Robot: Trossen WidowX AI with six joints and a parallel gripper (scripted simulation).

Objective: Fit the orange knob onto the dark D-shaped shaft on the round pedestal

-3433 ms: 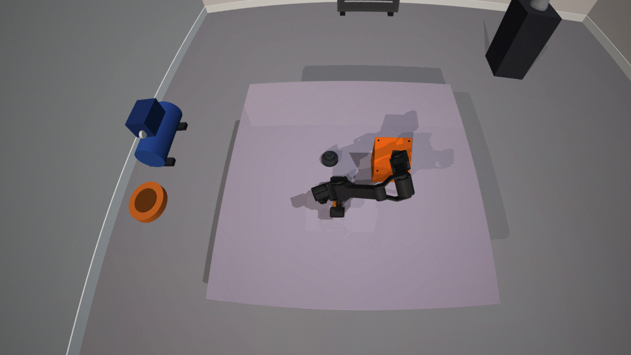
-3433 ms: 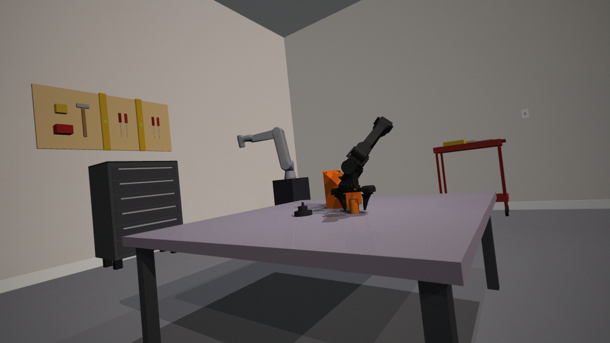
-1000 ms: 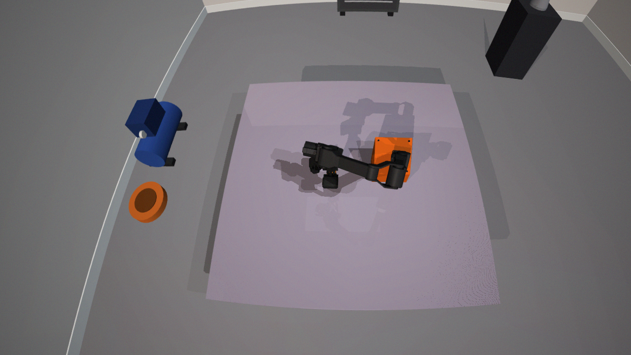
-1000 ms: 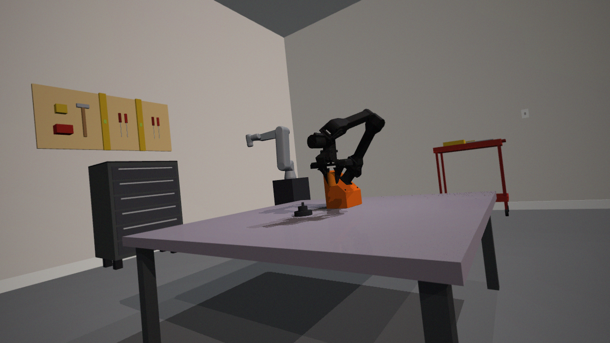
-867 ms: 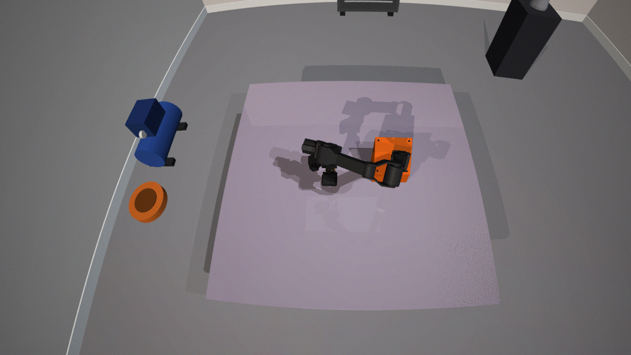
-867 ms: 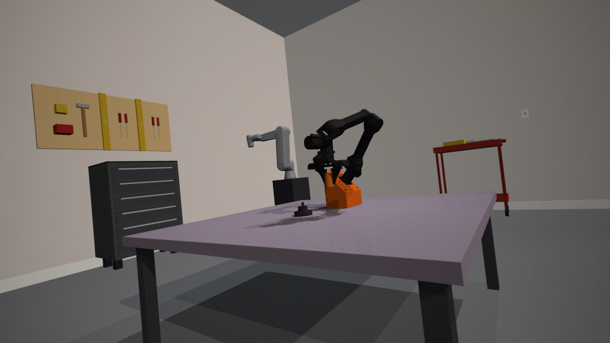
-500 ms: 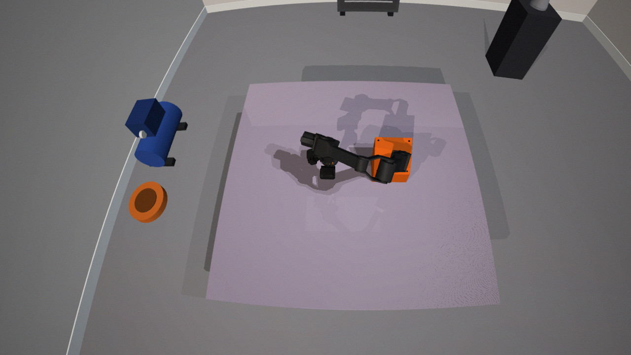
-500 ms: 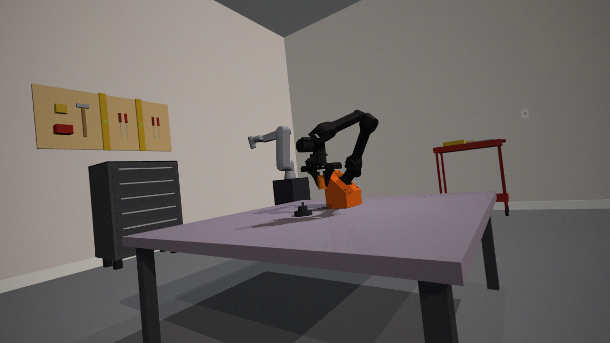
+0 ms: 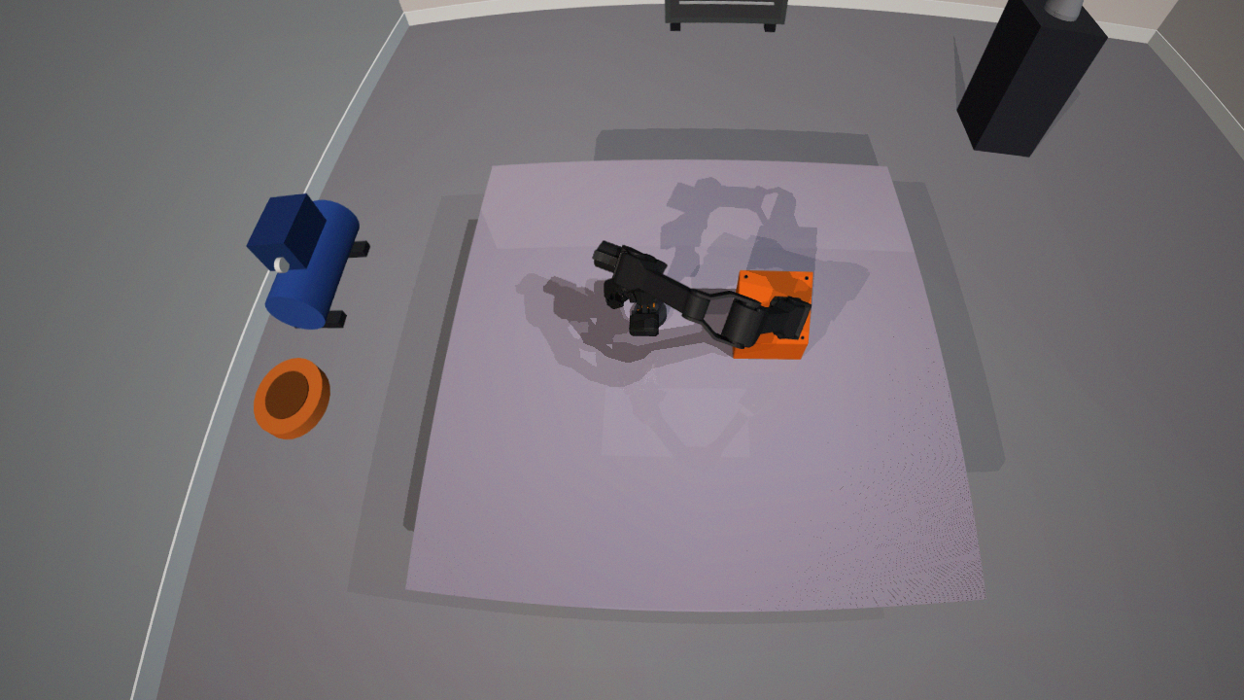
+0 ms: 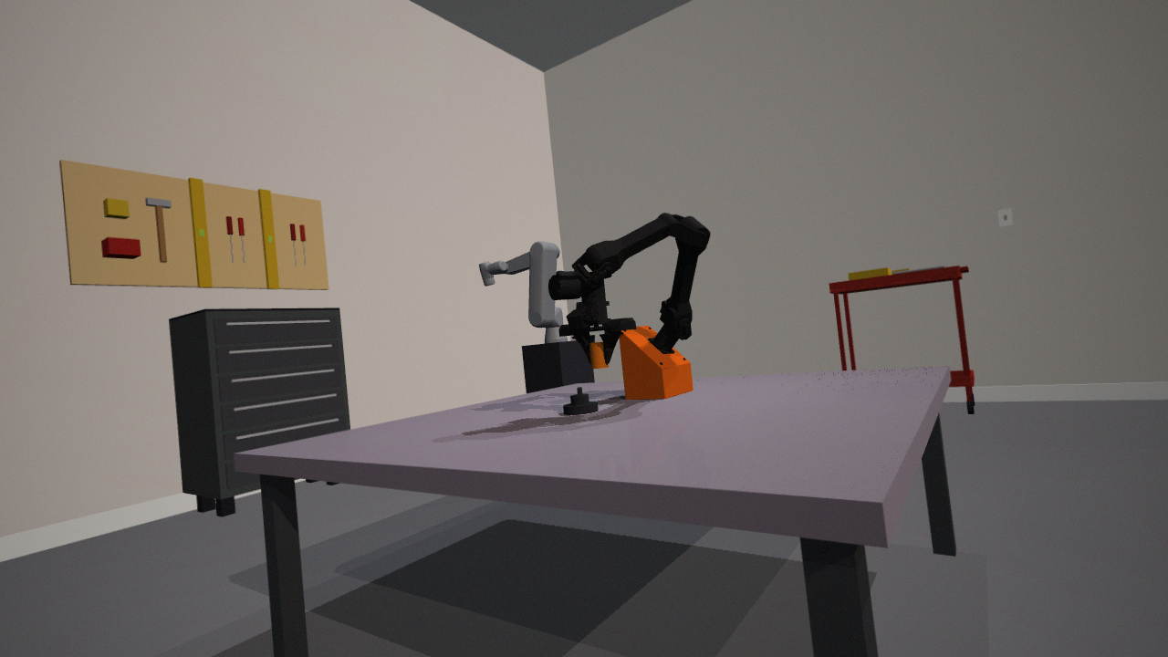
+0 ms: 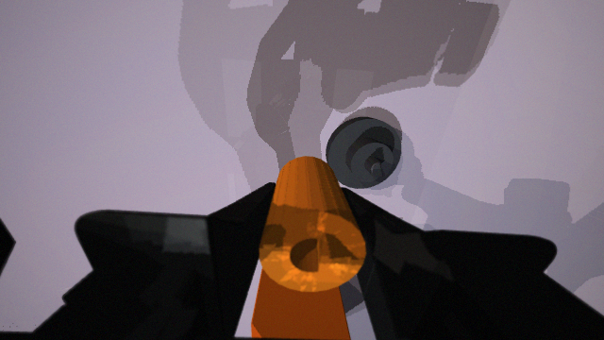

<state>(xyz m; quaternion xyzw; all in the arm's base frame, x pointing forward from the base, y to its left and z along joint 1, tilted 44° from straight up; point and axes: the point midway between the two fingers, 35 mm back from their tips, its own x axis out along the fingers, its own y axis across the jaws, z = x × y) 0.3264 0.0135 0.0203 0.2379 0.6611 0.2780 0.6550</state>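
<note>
My gripper (image 10: pixel 599 360) (image 11: pixel 307 191) is shut on the orange knob (image 10: pixel 599 352) (image 11: pixel 304 181) and holds it above the table. In the wrist view the knob's visible end shows a dark hole with a straight edge on its right. The dark round pedestal (image 10: pixel 569 409) (image 11: pixel 338 162) stands on the table, lower than the knob and apart from it, up and right of it in the wrist view. Its thin shaft (image 10: pixel 579 392) (image 11: pixel 376 166) points up; its flat side cannot be made out. In the top view the arm hides the knob and most of the pedestal.
The orange robot base (image 9: pixel 771 350) (image 10: pixel 655 377) stands on the lilac table (image 9: pixel 696 531) (image 10: pixel 735 441) close to the pedestal. Shadows of the arm fall around the pedestal. A drawer cabinet (image 10: pixel 269 391), a red cart (image 10: pixel 898 278) and a grey arm (image 10: pixel 542 286) stand beyond the table.
</note>
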